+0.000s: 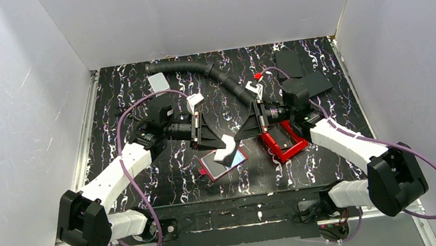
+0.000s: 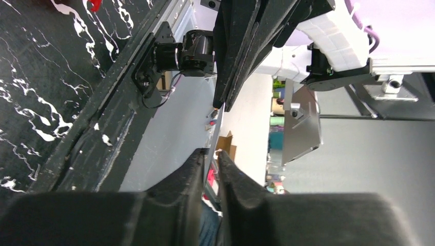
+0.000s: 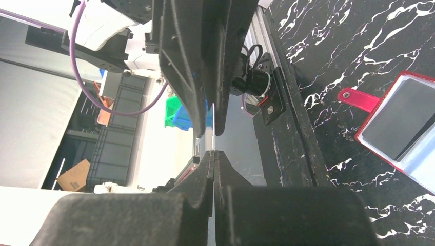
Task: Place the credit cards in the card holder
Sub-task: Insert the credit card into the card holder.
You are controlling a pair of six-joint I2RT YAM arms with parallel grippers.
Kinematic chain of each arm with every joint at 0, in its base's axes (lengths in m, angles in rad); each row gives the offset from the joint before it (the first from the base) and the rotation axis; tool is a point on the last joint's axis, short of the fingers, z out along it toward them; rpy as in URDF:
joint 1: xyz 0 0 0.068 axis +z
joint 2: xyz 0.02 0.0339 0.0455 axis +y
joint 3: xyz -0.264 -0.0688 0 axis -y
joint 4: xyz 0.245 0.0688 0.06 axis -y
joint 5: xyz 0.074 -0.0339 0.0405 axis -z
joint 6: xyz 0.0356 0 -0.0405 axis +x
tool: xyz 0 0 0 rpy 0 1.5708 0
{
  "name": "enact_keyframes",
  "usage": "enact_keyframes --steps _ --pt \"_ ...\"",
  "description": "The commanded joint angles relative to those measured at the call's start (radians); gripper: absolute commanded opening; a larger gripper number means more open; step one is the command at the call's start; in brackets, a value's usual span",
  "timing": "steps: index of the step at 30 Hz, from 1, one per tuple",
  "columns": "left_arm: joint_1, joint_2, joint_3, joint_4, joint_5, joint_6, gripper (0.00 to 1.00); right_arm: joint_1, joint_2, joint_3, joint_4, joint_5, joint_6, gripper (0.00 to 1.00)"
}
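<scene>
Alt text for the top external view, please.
The left gripper and right gripper meet over an open red wallet mid-table. A red bin sits just right of it; one pale card lies far left.

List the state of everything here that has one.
wallet: open, lying flat.
card: raised above the wallet, between the two hands' tips.
second card: lying flat at the far left, untouched.
left hand: fingers nearly together; grip unclear.
right hand: fingers pressed shut.
</scene>
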Motion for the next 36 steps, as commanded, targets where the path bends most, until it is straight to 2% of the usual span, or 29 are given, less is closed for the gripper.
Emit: enact_keyframes --steps 1,2,4,6,8,9,10,11,13,16,18,21,22,23,36 --pt "-0.003 -0.042 0.011 -0.039 0.016 0.035 0.05 0.011 0.012 0.049 0.067 -0.003 0.007 0.01" --pt "-0.002 -0.045 0.023 -0.102 -0.01 0.068 0.0 0.011 0.018 0.046 0.068 -0.003 0.005 0.01" --pt "-0.002 -0.06 0.051 -0.254 -0.109 0.155 0.0 0.009 0.034 0.053 -0.004 0.013 -0.045 0.04" --pt "-0.001 -0.07 0.107 -0.502 -0.31 0.266 0.0 -0.023 0.058 0.094 -0.205 0.063 -0.18 0.25" --pt "0.0 -0.075 0.138 -0.675 -0.545 0.289 0.0 -0.053 0.092 0.148 -0.465 0.202 -0.373 0.37" --pt "0.002 -0.079 0.136 -0.722 -0.618 0.275 0.0 -0.055 0.112 0.181 -0.574 0.288 -0.446 0.42" --pt "0.002 -0.09 0.119 -0.728 -0.663 0.247 0.0 -0.052 0.135 0.211 -0.693 0.369 -0.508 0.47" --pt "0.003 -0.105 0.089 -0.711 -0.688 0.208 0.0 -0.041 0.156 0.232 -0.734 0.438 -0.54 0.5" --pt "0.004 -0.142 0.007 -0.638 -0.718 0.112 0.0 -0.007 0.195 0.246 -0.756 0.568 -0.574 0.53" --pt "0.004 -0.137 -0.071 -0.51 -0.726 0.021 0.0 0.055 0.258 0.244 -0.697 0.616 -0.569 0.57" --pt "0.003 -0.097 -0.11 -0.39 -0.681 -0.029 0.0 0.104 0.309 0.253 -0.674 0.658 -0.568 0.53" --pt "-0.008 -0.028 -0.124 -0.29 -0.656 -0.062 0.0 0.146 0.37 0.266 -0.672 0.711 -0.584 0.13" --pt "-0.01 -0.006 -0.119 -0.285 -0.665 -0.061 0.0 0.15 0.381 0.255 -0.657 0.715 -0.583 0.05" --pt "-0.012 0.01 -0.115 -0.276 -0.669 -0.057 0.0 0.151 0.387 0.245 -0.637 0.716 -0.579 0.01" --pt "-0.03 0.153 -0.147 -0.097 -0.7 -0.068 0.0 0.152 0.468 0.199 -0.589 0.77 -0.616 0.01"
